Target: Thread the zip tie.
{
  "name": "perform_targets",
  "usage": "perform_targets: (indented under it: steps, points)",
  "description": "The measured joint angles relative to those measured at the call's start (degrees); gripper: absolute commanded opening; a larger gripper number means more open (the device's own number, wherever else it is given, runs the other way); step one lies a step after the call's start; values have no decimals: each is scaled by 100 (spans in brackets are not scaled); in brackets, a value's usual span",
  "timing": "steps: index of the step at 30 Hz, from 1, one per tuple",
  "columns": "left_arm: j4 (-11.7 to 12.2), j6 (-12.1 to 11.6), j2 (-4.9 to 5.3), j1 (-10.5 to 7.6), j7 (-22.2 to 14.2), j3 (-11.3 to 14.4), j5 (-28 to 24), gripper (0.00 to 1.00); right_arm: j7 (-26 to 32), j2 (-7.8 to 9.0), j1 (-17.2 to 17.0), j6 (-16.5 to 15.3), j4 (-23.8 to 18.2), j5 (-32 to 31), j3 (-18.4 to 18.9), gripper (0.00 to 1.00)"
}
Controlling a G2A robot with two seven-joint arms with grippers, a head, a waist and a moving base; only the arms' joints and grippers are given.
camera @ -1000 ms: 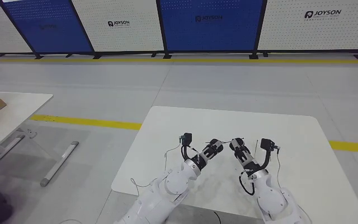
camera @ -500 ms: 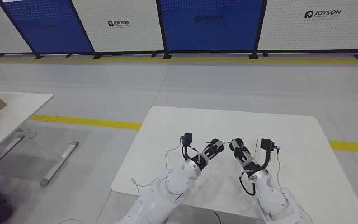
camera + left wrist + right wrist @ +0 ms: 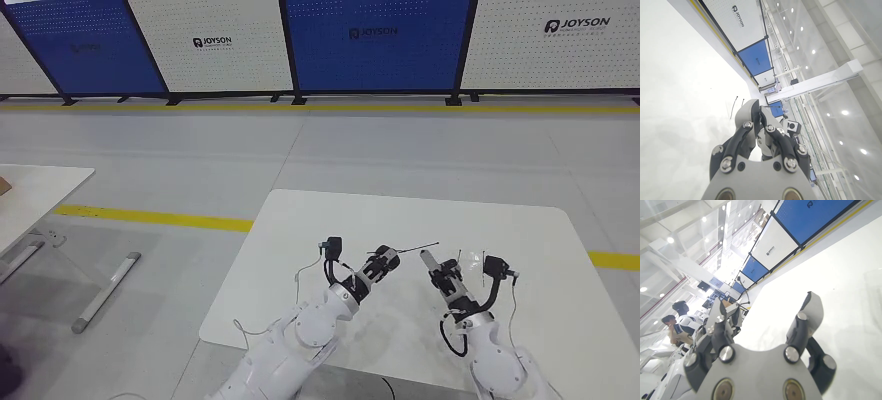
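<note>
the white bench (image 3: 330,230) carries both my arms, which lie side by side near its front edge. my left end effector (image 3: 388,261) is pinched together on the zip tie (image 3: 415,247); in the left wrist view the two pads meet at the tip (image 3: 758,113) with the thin black strap (image 3: 770,106) sticking out past them, held up off the bench. my right end effector (image 3: 437,268) sits just beside it, its fingers spread apart (image 3: 764,297) and holding nothing. the coming move turns on this, i judge: the strap's long axis runs from my left grip out toward the right arm's side and away from my body, so its free end passes near and beyond the right fingers, and the right arm is the one nearer to take that end. from the right wrist view the tie (image 3: 745,291) looks bowed rather than straight, with a short dark piece below it at the left grip. i cannot tell which end is the head, nor whether the tip has entered it. two spare ties (image 3: 734,107) lie flat on the bench beyond my left grip, thin and hard to make out.
</note>
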Motion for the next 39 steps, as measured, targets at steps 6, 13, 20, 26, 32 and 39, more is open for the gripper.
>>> perform_targets:
  steps: [6,13,20,26,32,39]
  points:
    - [1,2,0,-1,0,1,3,0,-7,1,8,3,-2,-17,-2,100]
    - [-114,81,-6,60,-182,-29,-367,0,-759,13,71,504,-39,-1418,-70,100]
    - [-215,204,7,117,-704,-94,-959,0,-944,36,150,1089,-24,-2722,-166,100]
    - [-219,192,5,117,-661,-100,-956,0,-936,36,146,1071,-26,-2672,-160,100]
    - [-171,-97,-23,121,-219,-191,-1143,0,-628,93,31,557,-121,-2227,158,100]
    - [-26,-151,-63,24,-352,-119,-1475,0,-42,189,-2,314,-131,-2722,345,100]
